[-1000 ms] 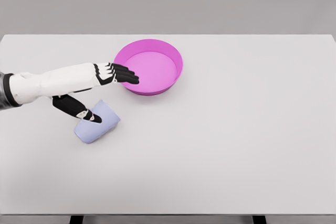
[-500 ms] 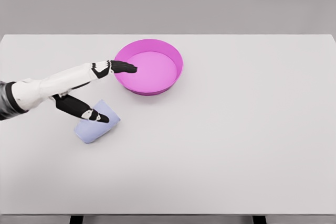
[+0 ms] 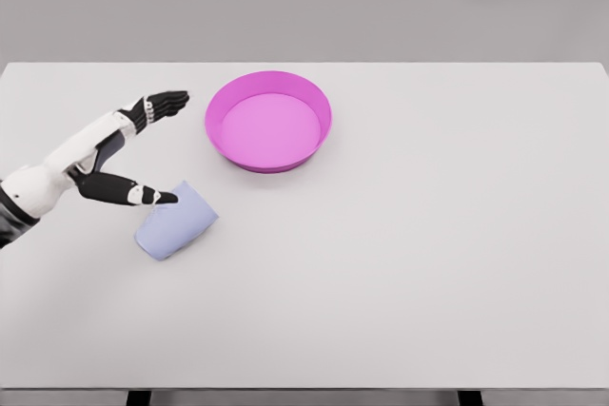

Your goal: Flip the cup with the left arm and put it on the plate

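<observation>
Cup [image 3: 175, 222] lies on its side near your plate [image 3: 269, 121]; your left hand [image 3: 128, 149] is spread wide, thumb tip at the cup, holding nothing.

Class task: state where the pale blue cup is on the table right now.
In the head view, the cup lies on its side at the table's left, below-left of the pink plate, beside the left hand's thumb.
</observation>
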